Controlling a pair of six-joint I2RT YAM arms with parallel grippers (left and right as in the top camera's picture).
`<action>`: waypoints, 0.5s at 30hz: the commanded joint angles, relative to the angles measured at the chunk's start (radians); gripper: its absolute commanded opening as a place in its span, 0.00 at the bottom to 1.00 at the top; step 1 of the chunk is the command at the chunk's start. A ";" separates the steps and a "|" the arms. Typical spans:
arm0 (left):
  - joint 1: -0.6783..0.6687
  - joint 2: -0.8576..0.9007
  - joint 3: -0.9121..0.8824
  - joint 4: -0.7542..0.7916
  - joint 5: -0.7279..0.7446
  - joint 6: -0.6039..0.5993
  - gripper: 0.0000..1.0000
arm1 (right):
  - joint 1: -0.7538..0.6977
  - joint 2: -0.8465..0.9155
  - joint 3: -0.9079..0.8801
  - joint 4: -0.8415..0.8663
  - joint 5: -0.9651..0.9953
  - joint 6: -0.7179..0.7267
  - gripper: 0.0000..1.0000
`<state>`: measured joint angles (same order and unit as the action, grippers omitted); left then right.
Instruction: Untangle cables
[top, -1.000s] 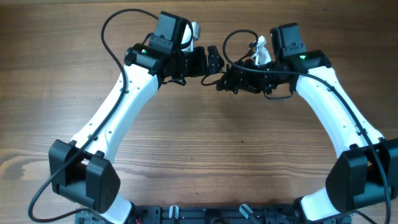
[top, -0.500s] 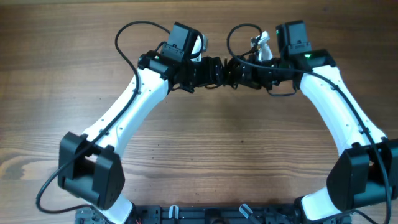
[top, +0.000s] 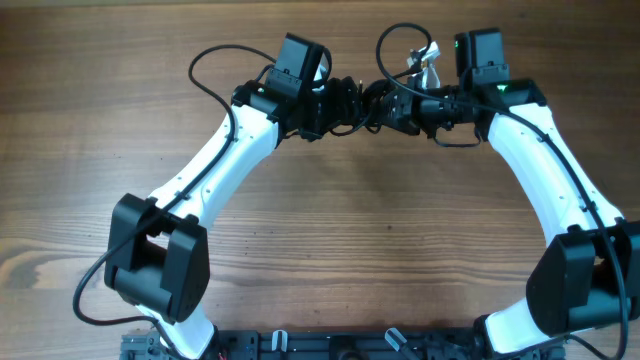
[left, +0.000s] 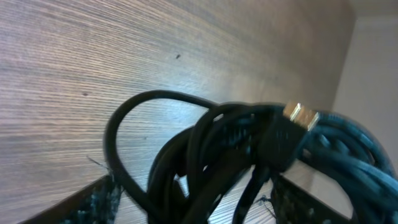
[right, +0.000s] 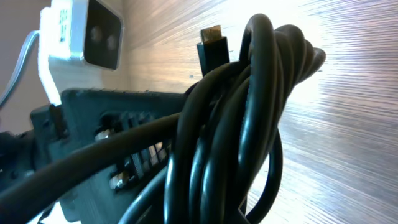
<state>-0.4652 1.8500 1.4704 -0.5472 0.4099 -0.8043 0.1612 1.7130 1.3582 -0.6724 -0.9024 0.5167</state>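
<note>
cables (left: 205, 155): thin black cords; wound into one tight knotted bundle
plug (right: 213, 42): gold-tipped; protruding from bundle top
position: far middle, overhead view

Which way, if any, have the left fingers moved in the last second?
Yes: the left fingers moved slightly rightward over the table, toward the cables held by the right fingers.

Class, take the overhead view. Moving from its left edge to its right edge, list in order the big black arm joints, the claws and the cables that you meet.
left arm's black elbow joint → left claw → cables → right claw → right arm's black elbow joint
</note>
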 joint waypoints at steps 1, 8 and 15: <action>-0.024 0.028 -0.016 0.032 0.027 -0.144 0.67 | 0.009 -0.002 0.024 0.021 -0.133 0.023 0.04; -0.046 0.043 -0.017 0.057 0.018 -0.206 0.33 | 0.009 -0.002 0.024 0.047 -0.132 0.051 0.04; -0.045 0.043 -0.017 0.066 -0.018 -0.207 0.04 | 0.009 -0.002 0.024 0.038 -0.021 -0.022 0.31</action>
<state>-0.4759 1.8729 1.4689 -0.4747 0.3767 -1.0126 0.1581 1.7157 1.3579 -0.6502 -0.9340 0.5381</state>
